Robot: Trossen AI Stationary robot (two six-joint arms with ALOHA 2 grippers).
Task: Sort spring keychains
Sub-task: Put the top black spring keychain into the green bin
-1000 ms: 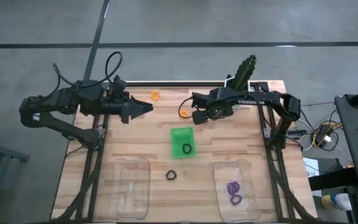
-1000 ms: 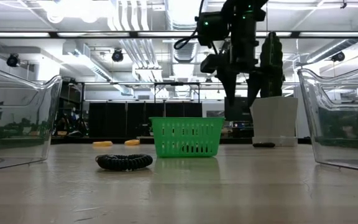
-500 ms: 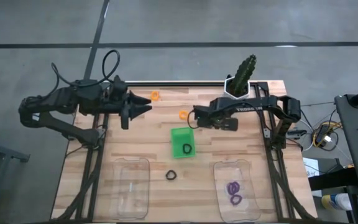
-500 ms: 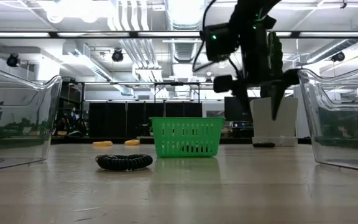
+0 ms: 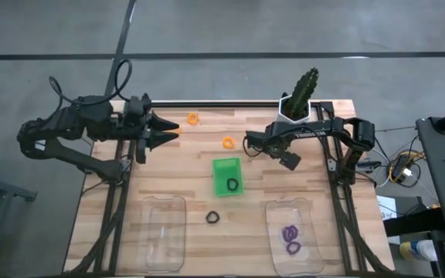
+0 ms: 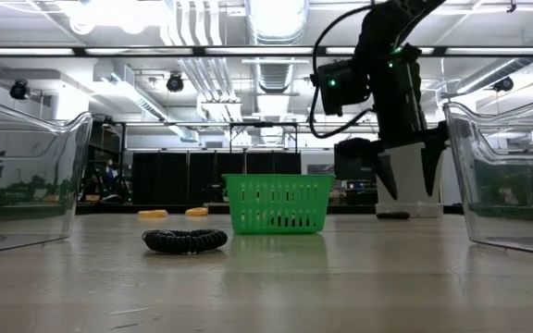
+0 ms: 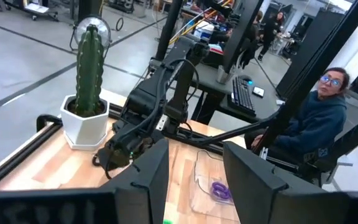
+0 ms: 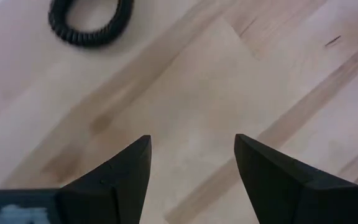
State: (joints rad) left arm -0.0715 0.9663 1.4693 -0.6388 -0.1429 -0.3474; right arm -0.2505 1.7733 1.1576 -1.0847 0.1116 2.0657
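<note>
Right gripper (image 5: 288, 158) is over the far-right part of the table (image 5: 176, 166), just in front of the potted cactus (image 5: 301, 91), fingers pointing down at the wood. Jaws apart, nothing between them. The low view shows it (image 6: 408, 180) hanging above the tabletop, not touching.

Nearest task item: a black spring keychain (image 8: 91, 22) flat on the bare wood, near the fingertips but outside the gap, untouched. In the low view a dark low shape (image 6: 393, 215) sits on the table right under the fingers; it's too small there to tell whether that's the same coil.

Left gripper (image 5: 174, 130) waits at the far-left edge, off the surface, jaws spread, holding nothing.

Other keychains:
- orange keychain (image 5: 193, 118) at the far edge, just beyond the left gripper's tips
- second orange keychain (image 5: 227, 142) between the two grippers, near the far end of the green basket (image 5: 221, 165)
- black coil (image 5: 232, 185) inside the green basket
- black coil on the table (image 5: 213, 218) between the two clear containers
- two purple keychains (image 5: 290, 232) in the right clear container (image 5: 273, 212)

Left clear container (image 5: 164, 202) is at the near-left.
</note>
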